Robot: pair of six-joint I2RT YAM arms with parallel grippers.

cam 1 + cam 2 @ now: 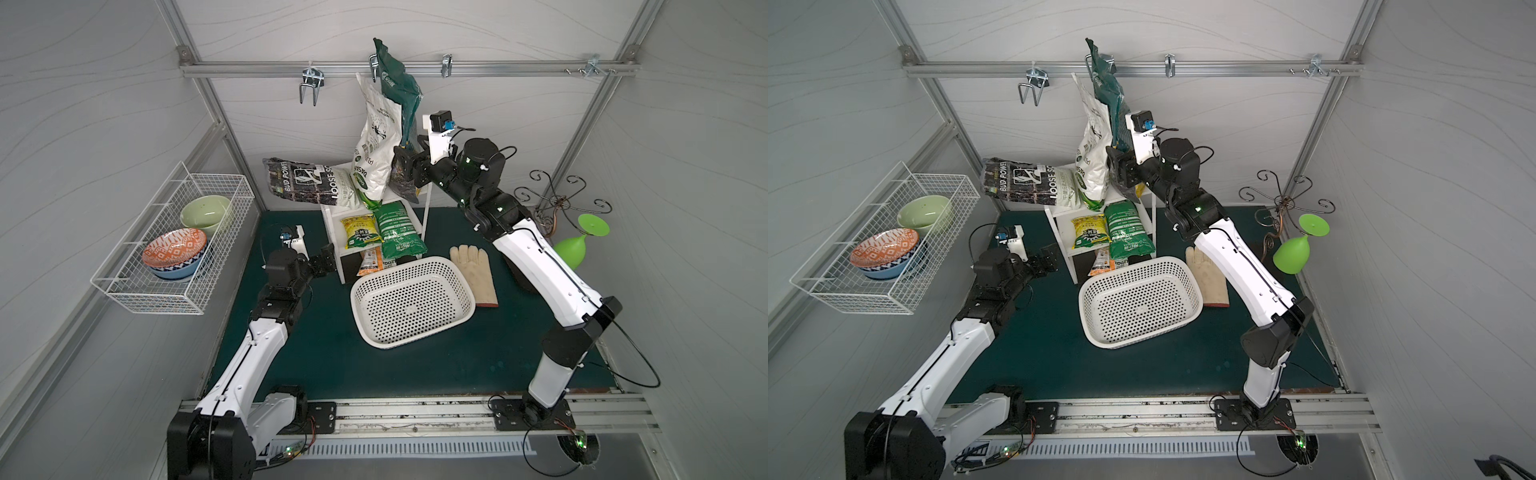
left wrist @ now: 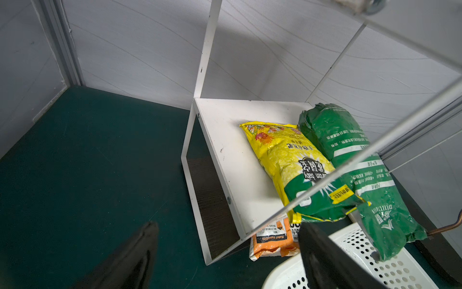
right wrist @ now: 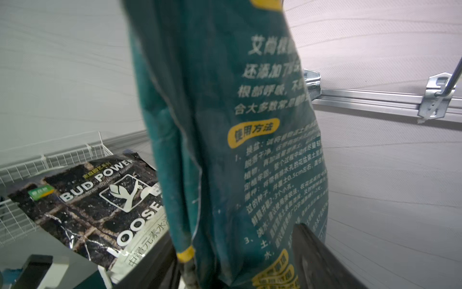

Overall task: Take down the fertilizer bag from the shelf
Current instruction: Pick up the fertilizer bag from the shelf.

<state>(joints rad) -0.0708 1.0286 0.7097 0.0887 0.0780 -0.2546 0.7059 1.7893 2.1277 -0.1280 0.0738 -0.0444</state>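
On the shelf's (image 1: 333, 232) top board, the dark green fertilizer bag (image 1: 401, 83) stands upright beside a white bag (image 1: 374, 145), its top up by the wall rail (image 1: 498, 68). Around its lower part sits the right pincer (image 3: 232, 237), one finger on each side; whether it is clenched on the bag I cannot tell. Well above the desk (image 1: 332, 353), just beside the shelf, the left pincer (image 1: 328, 259) hangs released and empty.

Top views high, angled down, left wrist near shelf (image 2: 225, 155), right wrist against green bag (image 3: 225, 125)
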